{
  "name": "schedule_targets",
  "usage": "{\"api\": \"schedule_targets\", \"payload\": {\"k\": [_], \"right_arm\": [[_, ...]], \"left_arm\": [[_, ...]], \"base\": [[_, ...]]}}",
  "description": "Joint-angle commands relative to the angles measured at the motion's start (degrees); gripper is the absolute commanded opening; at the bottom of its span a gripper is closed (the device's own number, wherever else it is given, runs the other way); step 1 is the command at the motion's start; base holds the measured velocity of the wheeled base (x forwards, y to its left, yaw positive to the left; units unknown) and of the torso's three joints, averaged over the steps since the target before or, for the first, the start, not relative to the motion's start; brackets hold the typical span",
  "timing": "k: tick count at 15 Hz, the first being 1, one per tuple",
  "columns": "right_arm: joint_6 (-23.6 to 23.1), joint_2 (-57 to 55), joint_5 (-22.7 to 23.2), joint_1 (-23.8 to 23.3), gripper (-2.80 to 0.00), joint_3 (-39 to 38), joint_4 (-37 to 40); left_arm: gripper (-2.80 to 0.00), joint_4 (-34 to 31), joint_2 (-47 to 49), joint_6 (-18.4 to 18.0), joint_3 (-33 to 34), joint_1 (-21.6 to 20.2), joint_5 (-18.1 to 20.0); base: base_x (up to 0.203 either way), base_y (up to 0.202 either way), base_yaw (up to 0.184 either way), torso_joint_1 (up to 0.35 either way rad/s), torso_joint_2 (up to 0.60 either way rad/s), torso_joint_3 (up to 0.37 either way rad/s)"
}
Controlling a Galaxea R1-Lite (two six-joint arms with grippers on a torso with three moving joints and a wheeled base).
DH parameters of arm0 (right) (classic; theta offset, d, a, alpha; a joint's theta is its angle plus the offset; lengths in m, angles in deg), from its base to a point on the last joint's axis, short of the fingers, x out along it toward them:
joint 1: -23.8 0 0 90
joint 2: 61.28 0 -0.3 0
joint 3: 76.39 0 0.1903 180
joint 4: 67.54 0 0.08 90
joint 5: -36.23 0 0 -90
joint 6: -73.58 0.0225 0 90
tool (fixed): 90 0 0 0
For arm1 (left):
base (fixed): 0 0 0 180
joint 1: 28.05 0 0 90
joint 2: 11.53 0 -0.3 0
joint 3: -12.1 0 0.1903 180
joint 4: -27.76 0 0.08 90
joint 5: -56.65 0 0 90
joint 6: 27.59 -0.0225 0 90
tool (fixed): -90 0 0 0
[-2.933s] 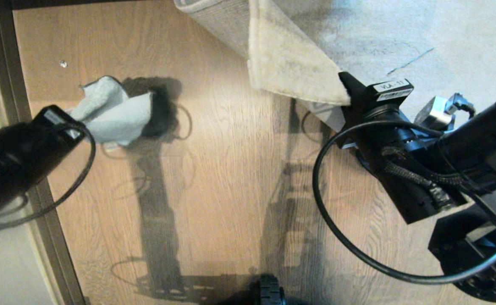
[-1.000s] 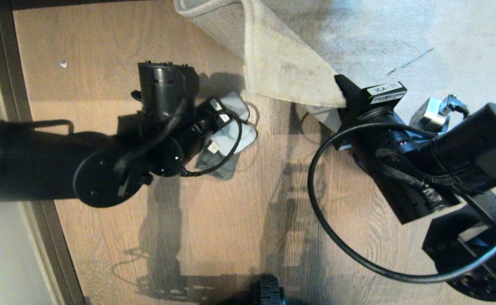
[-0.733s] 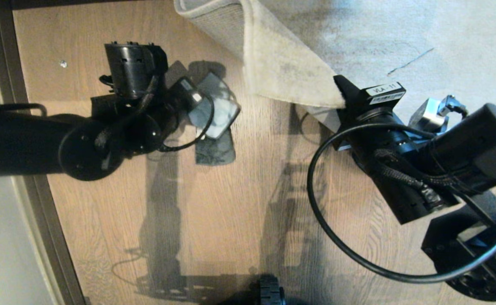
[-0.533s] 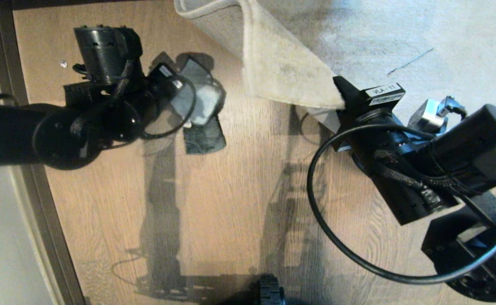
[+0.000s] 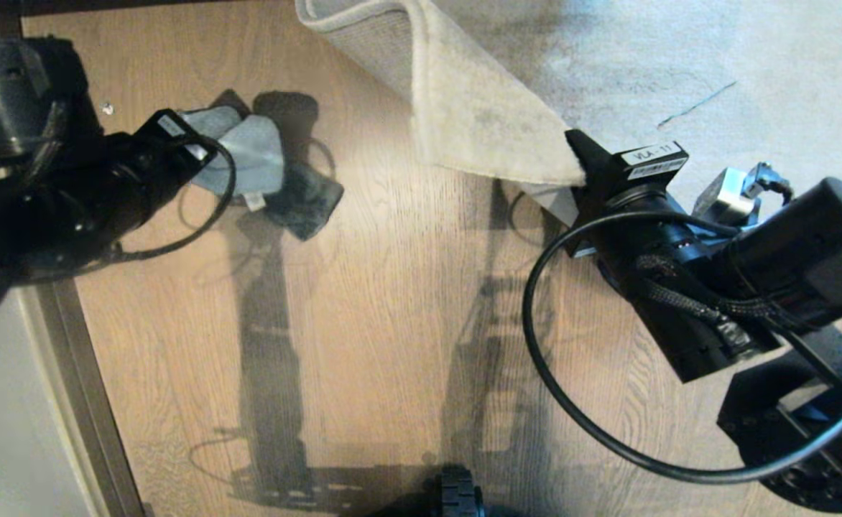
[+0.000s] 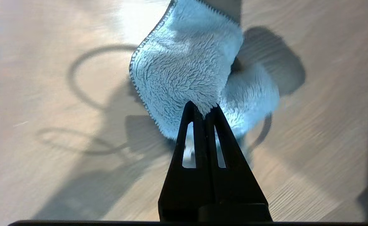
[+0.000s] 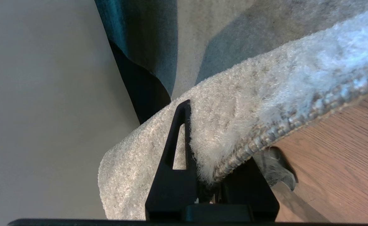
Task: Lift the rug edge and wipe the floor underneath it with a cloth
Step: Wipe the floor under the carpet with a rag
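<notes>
My left gripper [image 5: 205, 147] is at the upper left of the head view, shut on the pale grey-blue cloth [image 5: 252, 154], which hangs over the wood-grain floor [image 5: 392, 309] beside its own shadow. In the left wrist view the left gripper [image 6: 204, 110] pinches a fold of the fluffy cloth [image 6: 184, 69]. My right gripper [image 5: 577, 152] is shut on the rug edge [image 5: 478, 122] and holds it folded up off the floor, woven backing showing. In the right wrist view the right gripper [image 7: 207, 131] bites the rug edge [image 7: 240, 119], with one finger hidden under the pile.
A dark baseboard strip [image 5: 69, 359] runs down the left side. A small white speck [image 5: 108, 108] lies on the floor near the left arm. My right arm's black cable [image 5: 536, 323] loops over the floor. A base wheel [image 5: 457, 495] shows at the bottom edge.
My left arm has swept the cloth across the floor, from beside the lifted rug edge out to the upper left. The right gripper and the raised rug edge have stayed put.
</notes>
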Motion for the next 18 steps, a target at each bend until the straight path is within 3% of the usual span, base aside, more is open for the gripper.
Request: {"api": "schedule_targets", "payload": {"k": [1, 5, 8, 11, 13, 18], "right_arm": [[0.3, 0.11, 0.02, 0.0, -2.8, -0.04, -2.77], [0.12, 0.2, 0.28, 0.06, -2.8, -0.04, -2.77], [0.03, 0.11, 0.28, -0.02, -2.8, -0.04, -2.77], [0.04, 0.02, 0.28, -0.02, -2.8, -0.13, -2.77], [0.07, -0.24, 0.28, -0.02, -2.8, -0.13, -2.77], [0.03, -1.21, 0.37, -0.02, -2.8, 0.14, -2.77]], "left_arm": [[-2.8, 0.15, -8.93, -0.12, 9.14, -0.68, -0.17], [-2.8, 0.07, -22.47, -4.83, 26.79, 0.07, 1.22], [-2.8, 0.05, -30.99, -12.21, 39.74, 0.9, 4.81], [-2.8, 0.02, -38.22, -20.34, 49.96, 8.19, 7.02], [-2.8, -0.06, -39.5, -22.87, 53.02, 13.59, 7.33], [-2.8, -1.79, -34.26, -23.09, 52.85, 22.43, 7.69]], "base": [[0.0, 0.0, 0.0, 0.0, 0.0, 0.0], [0.0, 0.0, 0.0, 0.0, 0.0, 0.0], [0.0, 0.0, 0.0, 0.0, 0.0, 0.0], [0.0, 0.0, 0.0, 0.0, 0.0, 0.0], [0.0, 0.0, 0.0, 0.0, 0.0, 0.0], [0.0, 0.0, 0.0, 0.0, 0.0, 0.0]]}}
